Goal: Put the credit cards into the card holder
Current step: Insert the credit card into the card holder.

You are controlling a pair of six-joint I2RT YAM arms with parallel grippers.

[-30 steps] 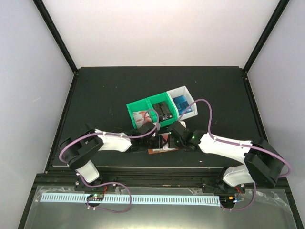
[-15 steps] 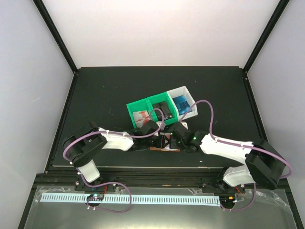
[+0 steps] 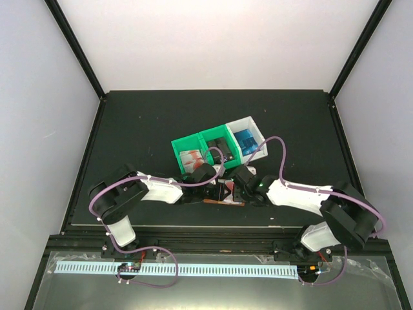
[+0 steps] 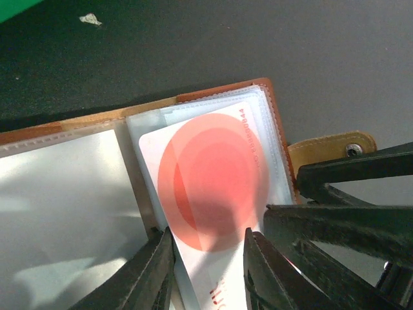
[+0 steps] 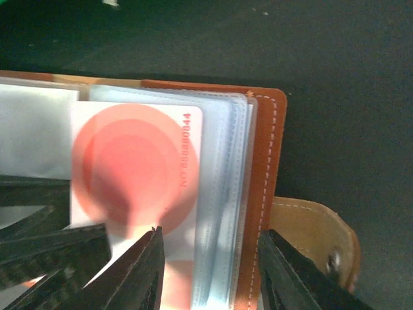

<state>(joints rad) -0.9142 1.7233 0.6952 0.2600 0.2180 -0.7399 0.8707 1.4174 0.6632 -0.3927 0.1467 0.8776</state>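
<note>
Both my arms have edged inward over the open reddish-brown leather card holder (image 5: 266, 148). My left gripper (image 4: 208, 236) and right gripper (image 5: 211, 234), each part open, straddle the red-and-white plastic credit card (image 4: 206, 174) on its clear pockets.

green bins (image 3: 187, 140), white bin (image 3: 248, 121), black table (image 3: 142, 129)

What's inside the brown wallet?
A red-and-white card sits among the card holder's clear pockets. Its lower end is hidden by the left gripper, and I cannot see what the pockets underneath hold.
</note>
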